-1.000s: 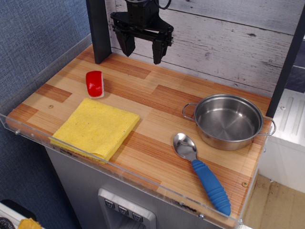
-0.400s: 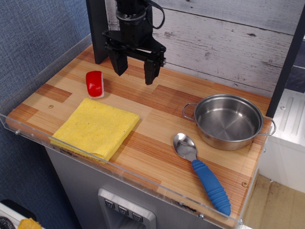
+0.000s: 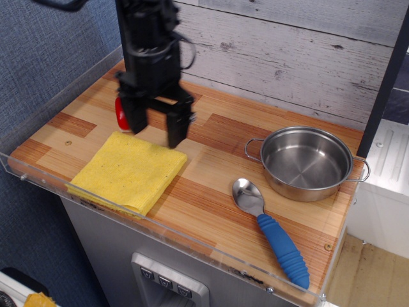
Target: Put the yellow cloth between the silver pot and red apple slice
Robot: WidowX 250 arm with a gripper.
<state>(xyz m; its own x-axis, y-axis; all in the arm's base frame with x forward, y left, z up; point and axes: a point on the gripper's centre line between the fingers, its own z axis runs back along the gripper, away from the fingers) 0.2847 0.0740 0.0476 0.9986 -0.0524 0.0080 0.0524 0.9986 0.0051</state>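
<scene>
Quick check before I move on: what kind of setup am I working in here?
Probably a toy kitchen mock-up: a wood-pattern counter behind a clear guard rail, a steel pot, a blue-handled spoon, and appliance-style buttons below the front edge.

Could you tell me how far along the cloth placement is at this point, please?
Nothing is placed yet: the yellow cloth lies flat at the front left, not between the silver pot and the red apple slice, which is mostly hidden behind the arm. In hand: the gripper is open above the cloth's back edge, holding nothing. Left to do: grasp the cloth, carry it right and set it down in the gap.
</scene>
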